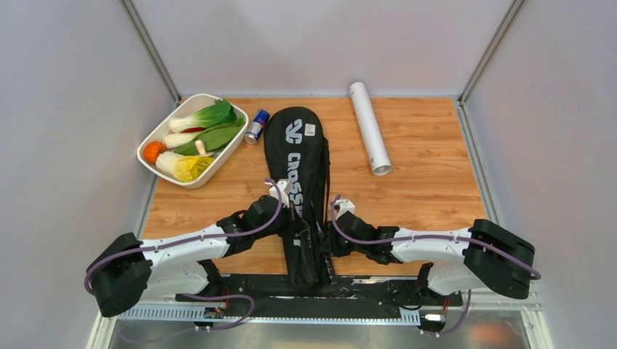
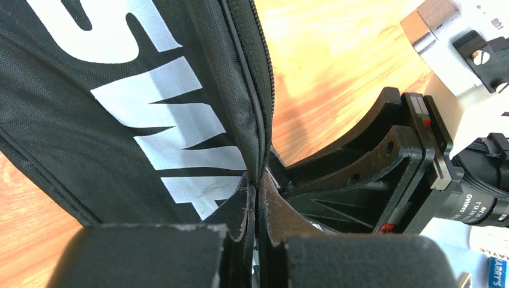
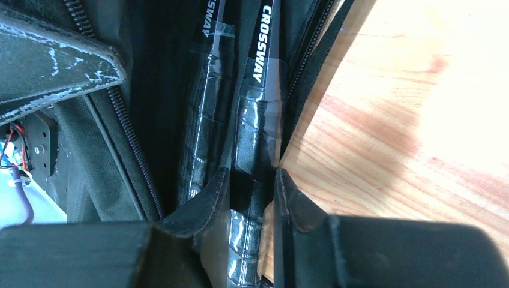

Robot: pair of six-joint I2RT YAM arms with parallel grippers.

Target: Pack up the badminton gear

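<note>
Left jaws: pinching bag (image 2: 150,120) edge. Right jaws: gripping racket handle (image 3: 255,144) inside bag. Risk: handle slips; zip (image 3: 129,144) snags; edge pulls free.

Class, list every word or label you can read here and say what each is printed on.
"CROSS", rest hidden by the arms: black racket bag.
"CROSSWAY": racket shaft inside the bag.
"ARRY'S", cut off: blue label in the left wrist view's corner.
Too small to read: print on the drink can, lettering on the camera lens.

Overhead view — wrist close-ups on bag (image 1: 295,145)
</note>
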